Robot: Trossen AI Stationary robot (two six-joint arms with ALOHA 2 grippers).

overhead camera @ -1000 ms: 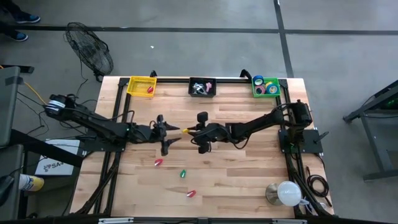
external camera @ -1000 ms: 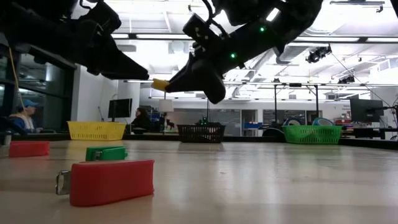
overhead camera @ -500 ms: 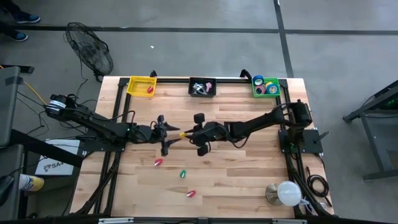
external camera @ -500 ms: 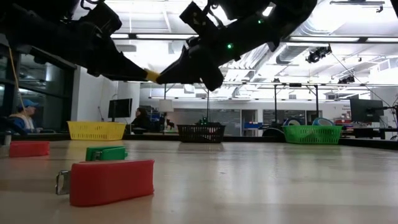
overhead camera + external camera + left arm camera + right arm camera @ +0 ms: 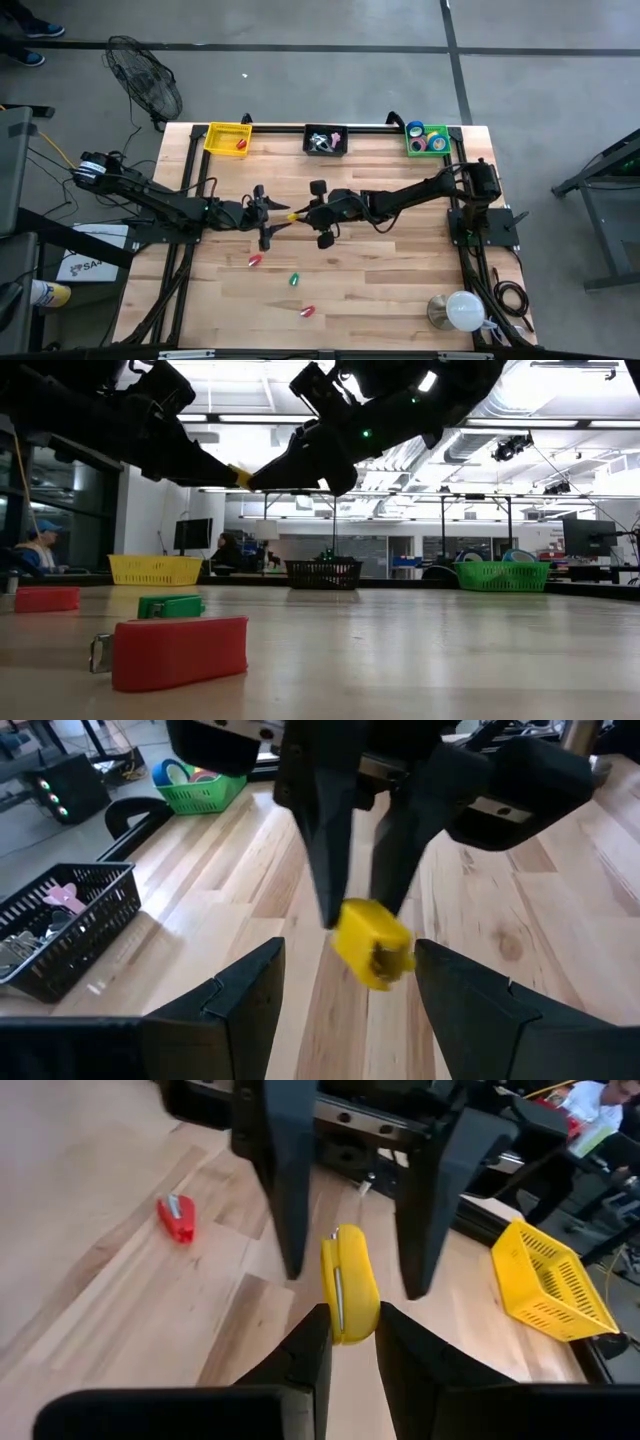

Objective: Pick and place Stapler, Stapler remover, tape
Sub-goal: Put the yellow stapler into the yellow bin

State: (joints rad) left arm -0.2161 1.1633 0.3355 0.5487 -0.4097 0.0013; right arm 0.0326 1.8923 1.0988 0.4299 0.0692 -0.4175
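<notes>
Right pincer [image 5: 345,1345] grips yellow stapler [image 5: 347,1285] mid-air above table [image 5: 400,270] middle, holding it out between spread fingers of empty left pincer [image 5: 345,960], likely for handover toward yellow basket [image 5: 226,137] at far left corner.

Only one bit of writing shows. A white cardboard box [image 5: 80,264] on the floor, past the counter's left edge, has dark letters that start "SA". The rest is hidden.
</notes>
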